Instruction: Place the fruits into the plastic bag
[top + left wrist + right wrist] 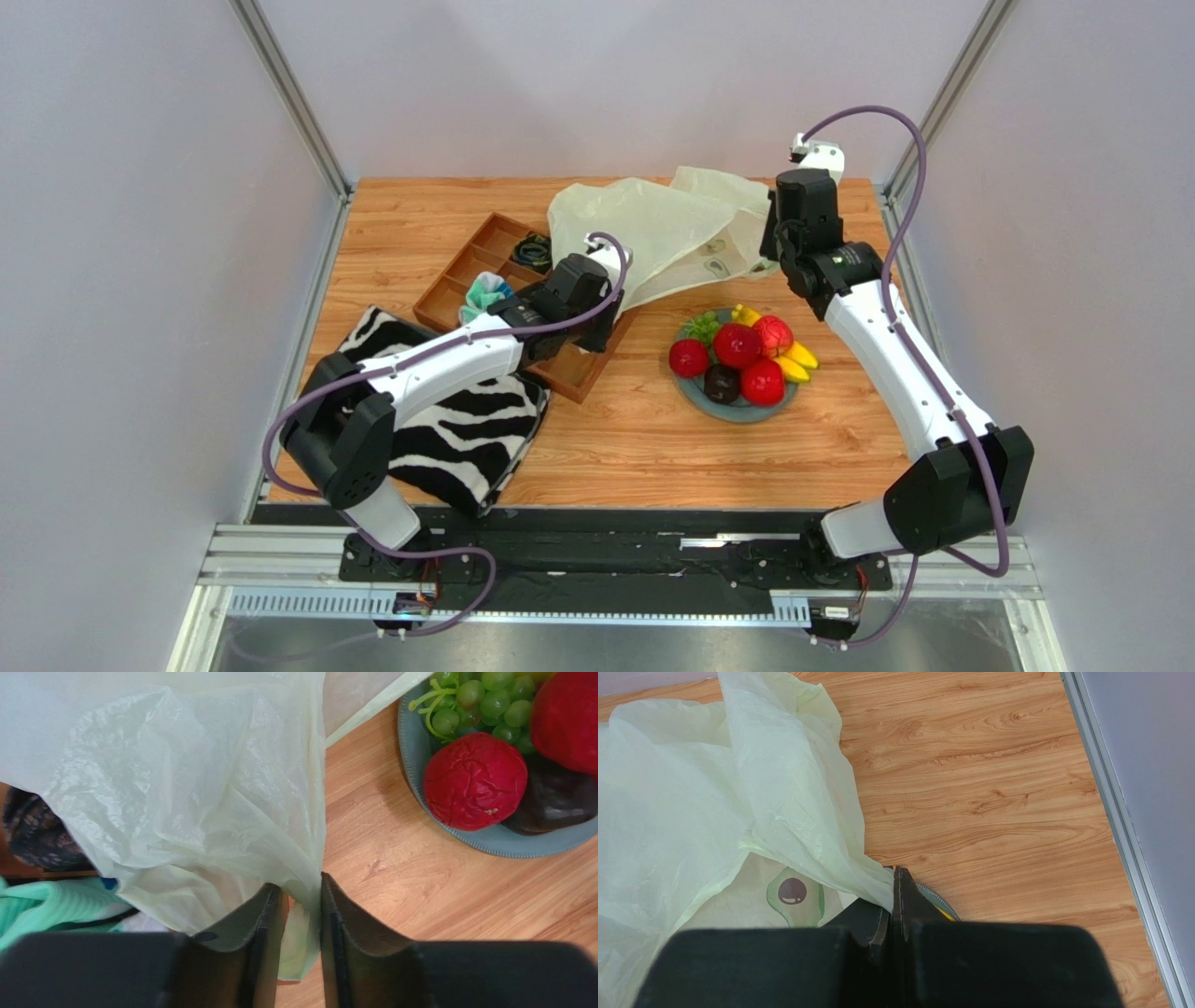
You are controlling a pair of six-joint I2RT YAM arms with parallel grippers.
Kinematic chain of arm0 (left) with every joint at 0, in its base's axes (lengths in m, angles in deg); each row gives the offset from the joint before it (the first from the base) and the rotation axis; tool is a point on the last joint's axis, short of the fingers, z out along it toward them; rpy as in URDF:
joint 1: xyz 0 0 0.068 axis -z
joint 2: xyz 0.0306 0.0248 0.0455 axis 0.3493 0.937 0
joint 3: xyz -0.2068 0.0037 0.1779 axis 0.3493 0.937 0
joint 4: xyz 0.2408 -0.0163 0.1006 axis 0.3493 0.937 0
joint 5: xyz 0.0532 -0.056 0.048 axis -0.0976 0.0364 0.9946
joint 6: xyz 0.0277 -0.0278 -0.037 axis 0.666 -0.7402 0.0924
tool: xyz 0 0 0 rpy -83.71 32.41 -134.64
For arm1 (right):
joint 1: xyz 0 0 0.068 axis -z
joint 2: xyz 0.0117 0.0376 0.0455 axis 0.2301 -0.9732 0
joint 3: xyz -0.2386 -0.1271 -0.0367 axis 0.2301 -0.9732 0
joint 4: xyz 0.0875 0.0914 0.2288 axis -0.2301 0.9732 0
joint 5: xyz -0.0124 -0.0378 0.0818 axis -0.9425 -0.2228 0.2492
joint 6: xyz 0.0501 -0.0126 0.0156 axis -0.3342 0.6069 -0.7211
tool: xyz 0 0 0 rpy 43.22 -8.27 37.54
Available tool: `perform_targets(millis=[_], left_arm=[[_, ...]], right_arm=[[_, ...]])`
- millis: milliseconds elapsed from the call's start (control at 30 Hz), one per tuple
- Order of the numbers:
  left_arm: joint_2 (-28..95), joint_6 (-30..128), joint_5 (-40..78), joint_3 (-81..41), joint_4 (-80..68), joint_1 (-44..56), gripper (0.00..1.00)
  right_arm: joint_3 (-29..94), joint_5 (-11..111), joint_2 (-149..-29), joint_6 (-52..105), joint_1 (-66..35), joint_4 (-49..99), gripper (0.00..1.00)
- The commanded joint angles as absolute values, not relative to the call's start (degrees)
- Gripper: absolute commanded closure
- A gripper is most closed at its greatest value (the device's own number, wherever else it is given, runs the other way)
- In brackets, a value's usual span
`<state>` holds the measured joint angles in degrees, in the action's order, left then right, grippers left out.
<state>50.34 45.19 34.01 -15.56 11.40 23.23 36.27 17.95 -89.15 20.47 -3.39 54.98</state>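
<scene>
The pale plastic bag lies crumpled at the back of the table, stretched between both grippers. My left gripper is at its near left edge. In the left wrist view its jaws stand closed to a narrow gap with a fold of the bag between them. My right gripper is shut on the bag's right edge, with its fingers pressed together. The fruits sit on a grey-blue plate: red ones, green grapes, bananas and a dark one.
A brown wooden compartment tray holding teal socks lies under my left arm. A zebra-striped cloth lies at the near left. Metal frame posts and grey walls bound the table on the left, right and back.
</scene>
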Motion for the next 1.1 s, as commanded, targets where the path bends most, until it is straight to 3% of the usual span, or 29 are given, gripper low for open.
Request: perform_targets(millis=[0,33,200,467,600,700,933,1067], left_arm=[[49.84,45.43,33.68,-18.71,11.51,23.24,0.96],[49.05,46.04,34.21,-19.15,12.39,23.24,1.0],[43.17,49.29,33.52,-24.25,15.65,22.36,1.0],[39.46,45.35,13.32,-26.18,13.28,11.91,1.0],[41.73,44.11,3.91,-27.59,12.57,8.39,1.0],[42.71,43.94,2.23,-27.94,12.49,7.07,1.0],[42.27,40.6,-1.73,-25.4,9.41,3.46,1.0],[42.01,40.24,-2.61,-24.78,8.88,1.88,1.0]], right_arm=[[36.0,18.06,-86.38,21.02,-3.14,54.45,1.0],[35.65,18.06,-86.21,21.46,-3.14,54.1,1.0],[34.24,18.67,-85.07,22.26,-3.14,52.25,1.0],[32.57,19.9,-83.4,22.08,-3.05,51.29,1.0],[33.26,21.39,-84.71,22.52,-3.14,51.9,0.94],[34.06,22.63,-85.85,22.7,-3.14,53.04,0.85],[34.15,24.47,-85.77,21.82,-3.14,53.57,0.36],[33.71,24.91,-85.16,21.56,-3.05,54.8,0.23]])
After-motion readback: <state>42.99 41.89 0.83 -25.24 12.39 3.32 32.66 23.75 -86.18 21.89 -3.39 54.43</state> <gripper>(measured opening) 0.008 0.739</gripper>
